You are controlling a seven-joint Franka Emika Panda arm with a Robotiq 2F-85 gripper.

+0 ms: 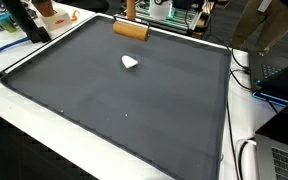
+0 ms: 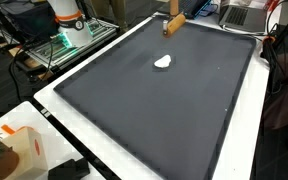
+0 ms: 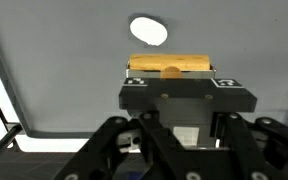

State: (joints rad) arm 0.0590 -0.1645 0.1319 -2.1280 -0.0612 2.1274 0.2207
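Note:
A light wooden roller hangs above the dark mat (image 1: 114, 110) (image 2: 154, 110). Its handle comes down from the top of both exterior views. In the wrist view the wooden roller (image 3: 171, 65) lies crosswise beyond my black fingers, and the gripper (image 3: 172, 78) is shut on its handle. A small white oval object (image 1: 130, 62) (image 2: 164, 62) (image 3: 148, 30) lies loose on the mat a short way beyond the roller, untouched.
The mat covers a white table (image 1: 44, 130) (image 2: 94, 150). Laptops (image 1: 284, 75) and cables sit off one side. The robot base (image 2: 69, 20) stands by a wire rack. An orange-and-white box (image 2: 19, 150) sits at a table corner.

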